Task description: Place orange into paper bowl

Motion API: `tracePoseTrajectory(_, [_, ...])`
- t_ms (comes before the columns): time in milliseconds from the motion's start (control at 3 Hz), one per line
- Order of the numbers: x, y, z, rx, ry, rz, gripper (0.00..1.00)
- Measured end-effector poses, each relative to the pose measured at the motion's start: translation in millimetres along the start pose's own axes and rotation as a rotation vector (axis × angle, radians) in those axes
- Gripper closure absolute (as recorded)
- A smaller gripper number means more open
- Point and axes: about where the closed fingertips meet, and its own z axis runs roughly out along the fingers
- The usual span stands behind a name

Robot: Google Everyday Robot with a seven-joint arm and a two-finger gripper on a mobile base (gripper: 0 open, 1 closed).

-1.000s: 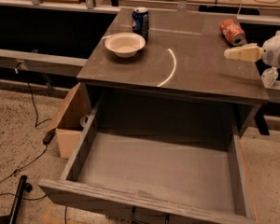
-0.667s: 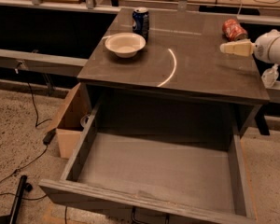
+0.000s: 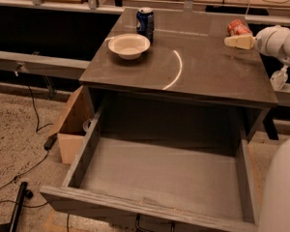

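A dark grey table has a wide bare stretch across its middle and front. At the rear left sits a shallow cream-white paper bowl, open from above, the front and the left. An upright blue soda can stands just behind it to the right. At the right rear corner, the cream-coloured gripper lies close in front of a reddish rounded object. The white robot arm blocks that side. Below, a grey drawer stands pulled out.
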Motion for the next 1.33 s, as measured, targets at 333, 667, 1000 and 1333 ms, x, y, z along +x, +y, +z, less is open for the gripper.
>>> tracePoseTrajectory(333, [1, -11, 14, 0.02, 0.003, -0.005, 0.0])
tracePoseTrajectory(667, [2, -9, 28, 0.014, 0.009, -0.011, 0.18])
tracePoseTrajectory(1000, [6, -2, 38, -0.006, 0.022, -0.022, 0.42])
tracePoseTrajectory(1333, [10, 4, 43, -0.029, 0.039, -0.03, 0.65])
